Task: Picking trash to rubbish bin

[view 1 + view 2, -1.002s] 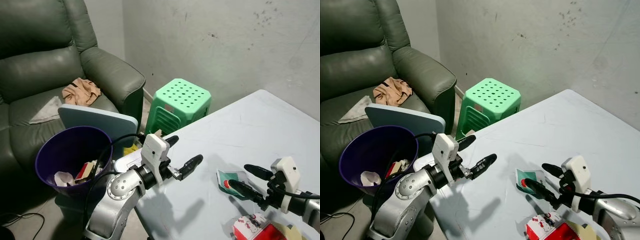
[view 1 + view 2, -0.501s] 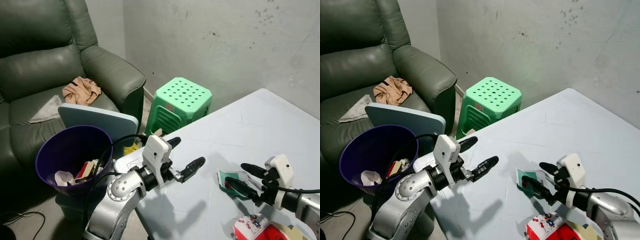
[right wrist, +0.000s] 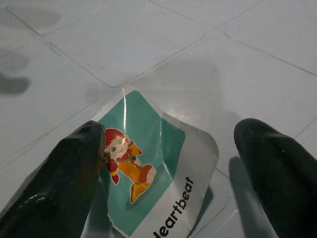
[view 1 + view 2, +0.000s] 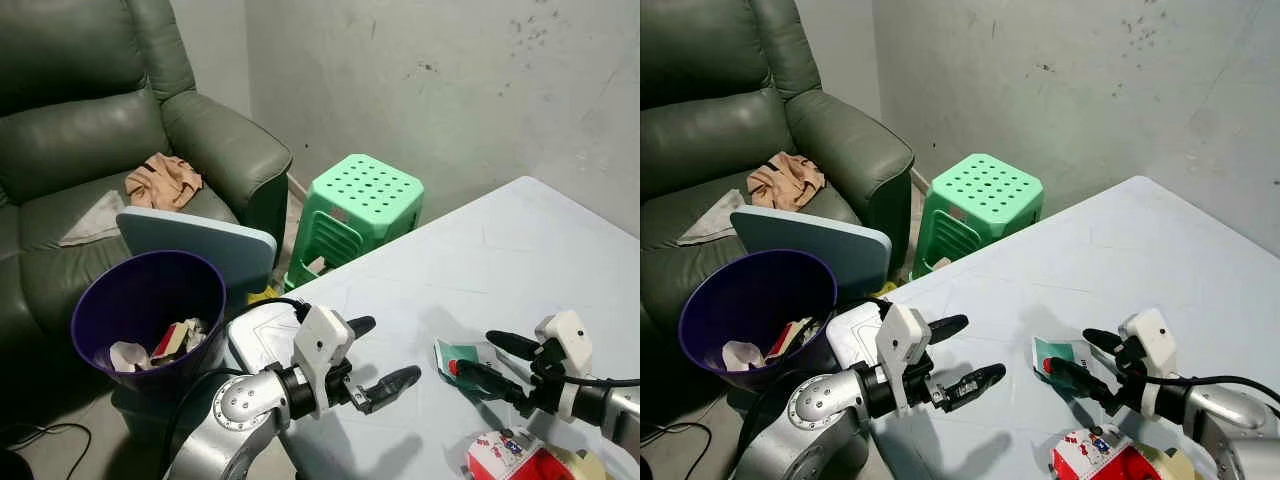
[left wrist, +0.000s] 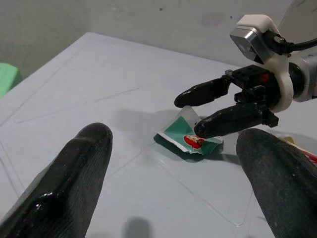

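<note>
A green snack wrapper [image 4: 466,356] with a cartoon figure lies flat on the white table [image 4: 520,250]. My right gripper [image 4: 480,355] is open, one finger on each side of the wrapper, tips just over it; the right wrist view has the wrapper [image 3: 153,158] between the two fingers [image 3: 74,183]. My left gripper [image 4: 388,350] hovers open and empty over the table's near-left corner, pointing at the wrapper [image 5: 190,139]. The purple rubbish bin [image 4: 85,310] stands on the floor left of the table, with several scraps inside.
A red and white packet [image 4: 515,460] lies on the table by my right arm. A blue-grey board [image 4: 200,240] leans behind the bin. A green stool [image 4: 365,195] stands by the wall. The dark green sofa [image 4: 90,130] holds a tan cloth [image 4: 162,182].
My left gripper has dropped lower and nearer, toward the table's front-left corner. The right gripper stays open around the wrapper, barely shifted.
</note>
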Tool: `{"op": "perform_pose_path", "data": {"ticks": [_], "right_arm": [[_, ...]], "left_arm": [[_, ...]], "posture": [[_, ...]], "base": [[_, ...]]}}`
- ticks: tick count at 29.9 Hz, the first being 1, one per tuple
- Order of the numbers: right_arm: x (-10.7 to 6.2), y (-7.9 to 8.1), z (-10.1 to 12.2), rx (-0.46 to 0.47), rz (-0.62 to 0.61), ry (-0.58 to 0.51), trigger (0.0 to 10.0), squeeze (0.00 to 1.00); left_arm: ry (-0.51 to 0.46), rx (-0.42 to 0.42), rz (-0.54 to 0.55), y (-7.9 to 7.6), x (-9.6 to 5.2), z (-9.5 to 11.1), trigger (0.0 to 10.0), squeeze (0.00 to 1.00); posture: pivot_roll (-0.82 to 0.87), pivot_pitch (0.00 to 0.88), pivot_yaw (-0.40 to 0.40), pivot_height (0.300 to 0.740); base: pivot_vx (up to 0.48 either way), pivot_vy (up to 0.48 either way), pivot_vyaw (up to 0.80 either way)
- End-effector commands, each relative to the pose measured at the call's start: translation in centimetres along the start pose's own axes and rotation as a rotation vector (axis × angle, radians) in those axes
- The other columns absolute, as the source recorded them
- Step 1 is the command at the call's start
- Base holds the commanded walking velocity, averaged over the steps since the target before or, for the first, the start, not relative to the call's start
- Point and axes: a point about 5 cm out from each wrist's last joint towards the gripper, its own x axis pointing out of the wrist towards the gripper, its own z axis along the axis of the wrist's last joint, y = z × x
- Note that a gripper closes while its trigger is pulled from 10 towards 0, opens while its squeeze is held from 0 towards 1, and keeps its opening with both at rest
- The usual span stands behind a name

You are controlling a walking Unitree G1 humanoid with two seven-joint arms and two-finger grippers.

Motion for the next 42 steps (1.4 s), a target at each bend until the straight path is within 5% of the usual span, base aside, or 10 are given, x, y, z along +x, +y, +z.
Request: {"op": "perform_pose_path", "data": {"ticks": [1,2,3,4,6,7,42], "right_arm": [[-0.35,-0.36,0.15,-0.007,-0.002,0.007,8.2,0.0],[-0.29,-0.41,0.19,-0.011,-0.002,0.008,5.6,0.0],[-0.29,-0.41,0.19,-0.011,-0.002,0.008,5.6,0.0],[-0.22,-0.44,0.23,-0.008,0.0,0.007,3.1,0.0],[-0.18,-0.46,0.27,-0.007,0.002,0.007,3.9,0.0],[-0.19,-0.38,0.25,-0.002,0.016,0.01,0.0,0.0],[-0.69,-0.56,0.24,-0.009,0.053,0.022,0.0,0.0]], "left_arm": [[-0.006,0.013,-0.015,-0.12,-0.1,0.39,10.0,0.0],[-0.007,0.011,-0.008,0.04,-0.17,0.49,10.0,0.0],[-0.007,0.011,-0.008,0.04,-0.17,0.49,10.0,0.0],[-0.007,0.013,-0.005,0.12,-0.2,0.55,10.0,0.0],[-0.005,0.016,-0.001,0.16,-0.21,0.57,10.0,0.0],[-0.006,0.015,0.001,0.16,-0.23,0.6,10.0,0.0],[-0.016,0.025,0.026,0.62,-0.25,0.87,10.0,0.0]], "posture": [[-0.15,0.116,-0.088,0.74],[-0.15,0.118,-0.088,0.74],[-0.15,0.118,-0.088,0.74],[-0.15,0.118,-0.089,0.74],[-0.15,0.119,-0.09,0.74],[-0.15,0.122,-0.09,0.74],[-0.14,0.122,-0.093,0.74]], "base": [[0.0,0.0,0.0],[0.0,0.0,0.0],[0.0,0.0,0.0],[0.0,0.0,0.0],[0.0,0.0,0.0],[0.0,0.0,0.0],[0.0,0.0,0.0]]}}
